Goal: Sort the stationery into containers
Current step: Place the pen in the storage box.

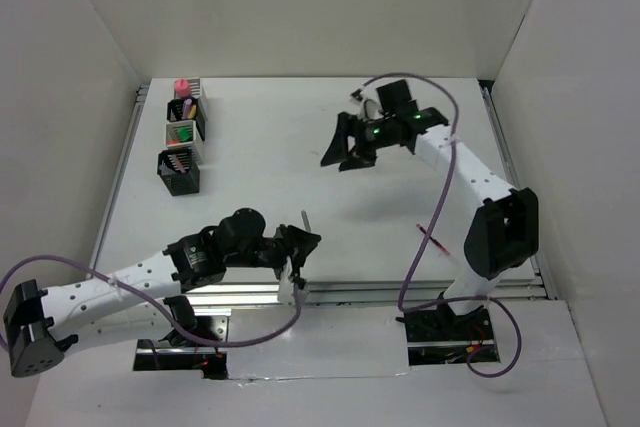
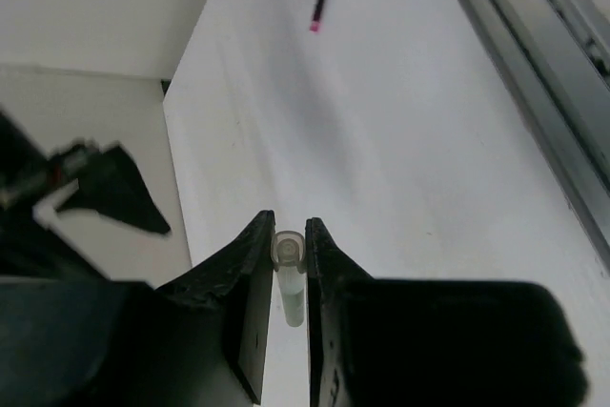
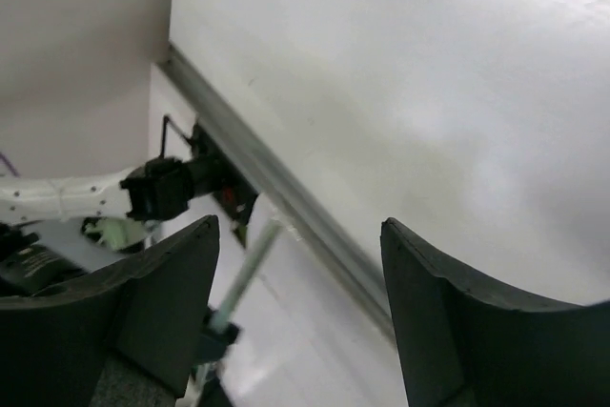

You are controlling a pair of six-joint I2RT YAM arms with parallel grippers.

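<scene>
L gripper [image 2: 289,226] pinches a thin pale-grey plastic pen [image 2: 291,297] by one end, prob. to carry it to the square mesh cups [image 1: 183,137] far left. R gripper [image 3: 297,235] hovers, jaws spread, empty. A slim red-pink pen [image 1: 432,237] lies on the white table [image 1: 260,177] by the R arm, unsorted.

Bright, even light w/ soft shadows; wrist cams blurry.
</scene>
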